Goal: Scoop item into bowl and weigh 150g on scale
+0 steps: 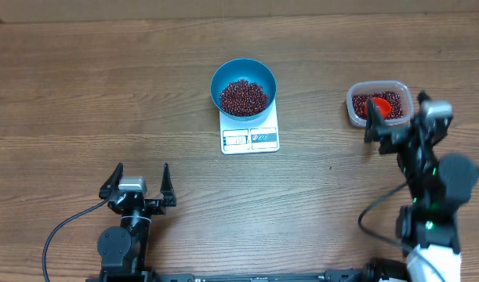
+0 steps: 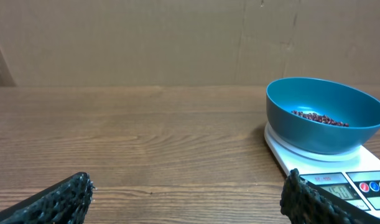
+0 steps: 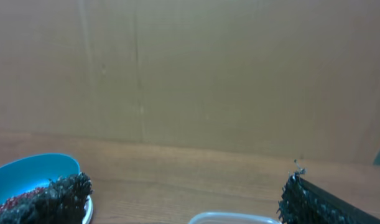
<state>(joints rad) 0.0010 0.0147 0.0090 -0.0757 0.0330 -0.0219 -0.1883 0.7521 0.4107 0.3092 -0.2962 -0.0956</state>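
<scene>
Item: blue bowl (image 1: 243, 68), sitting centred on the white scale (image 1: 251, 139) at mid-table, carrying a shallow heap of red-brown beans (image 1: 243, 97). The scale's display is showing too small to read. Item: clear tub (image 1: 380, 83), standing well to the right of the scale, holding more beans (image 1: 396, 103) and a red scoop (image 1: 380, 106) lying inside. Left gripper (image 1: 140, 178) is hovering near the table's front edge, jaws spread wide, gripping nothing. Right gripper (image 1: 394, 121) is moving at the tub's near side, jaws likewise wide and empty. Step judged in hand: moving the empty right gripper near the tub. If the reading is falling short, the next move is calling for the right gripper closing on the scoop and adding beans sparingly.
</scene>
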